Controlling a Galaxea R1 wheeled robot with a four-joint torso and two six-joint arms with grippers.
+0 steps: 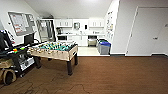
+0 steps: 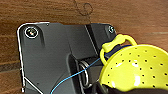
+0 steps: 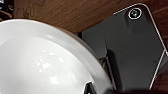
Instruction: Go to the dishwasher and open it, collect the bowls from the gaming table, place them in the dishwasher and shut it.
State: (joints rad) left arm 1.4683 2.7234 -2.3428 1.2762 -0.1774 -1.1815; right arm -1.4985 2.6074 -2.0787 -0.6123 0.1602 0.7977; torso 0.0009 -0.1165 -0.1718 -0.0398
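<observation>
My left fingers [image 2: 100, 89] show as a dark tip at the rim of the yellow bowl [image 2: 136, 71], and they grip it. This bowl has many small holes and a loop handle on the side away from the fingers. A thin blue cable [image 2: 75, 74] runs beside the fingers, along the wrist. Under the bowl is the brown wooden floor [image 2: 50, 12], well apart from it.

My right fingers [image 3: 90, 88] also show as a dark tip. They are closed on the rim of the white bowl [image 3: 42, 62], which spreads out wide from them and hangs over the same floor.

In the head view the dishwasher [image 1: 92, 40] is far ahead of both fingers, a grey front under the tabletop of the kitchen at the end of the room. It is too small to see its door clearly. The foosball table [image 1: 56, 50] stands ahead on the left side, between me and the kitchen. Blue bins [image 1: 104, 47] stand just beside the dishwasher.
</observation>
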